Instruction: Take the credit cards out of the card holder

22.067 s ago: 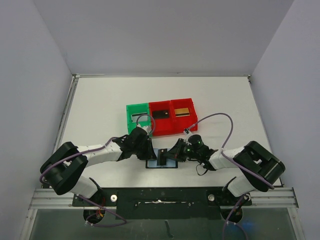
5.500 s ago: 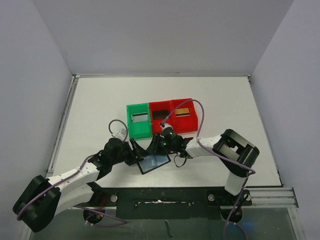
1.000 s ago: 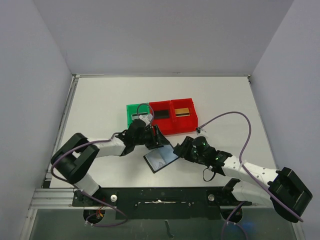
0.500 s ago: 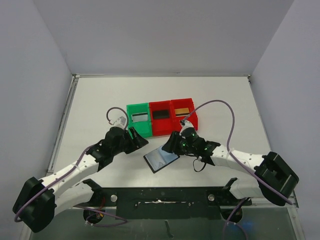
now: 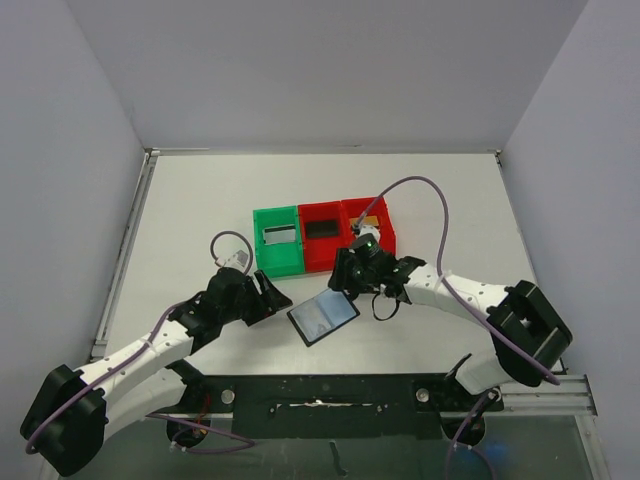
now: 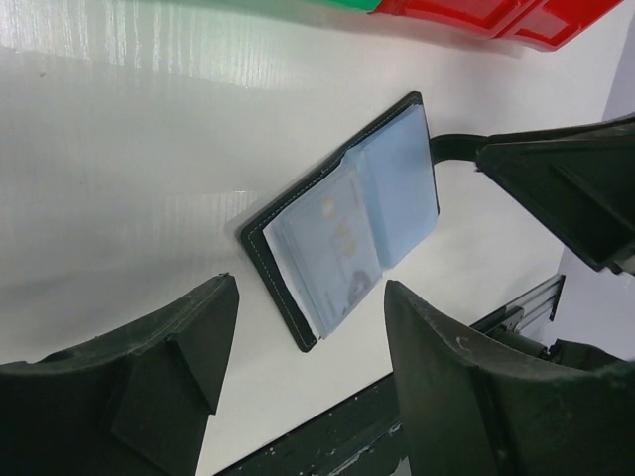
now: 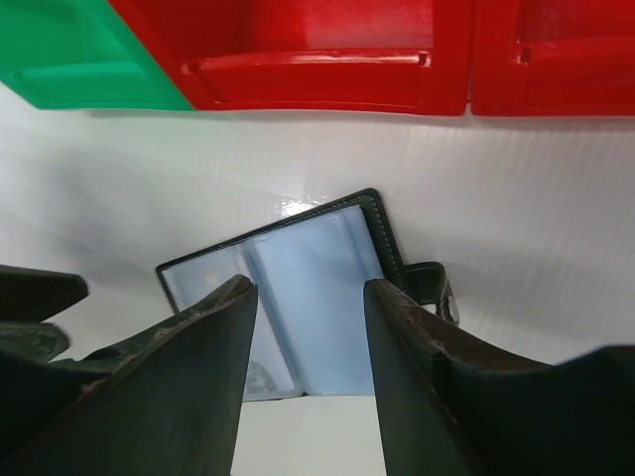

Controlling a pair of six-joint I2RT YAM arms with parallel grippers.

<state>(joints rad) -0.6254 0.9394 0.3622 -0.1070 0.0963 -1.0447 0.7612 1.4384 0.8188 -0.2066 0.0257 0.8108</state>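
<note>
Card holder lies open on the bench, long axis slanting near-left to far-right. Right hand nearer, at far-right end; left hand beside. Both agape, empty.

Probably passable gap between holder and bins

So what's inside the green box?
A silvery-grey card lies flat inside the green bin. The bin floor under the card is covered, so anything beneath it cannot be seen.
</note>
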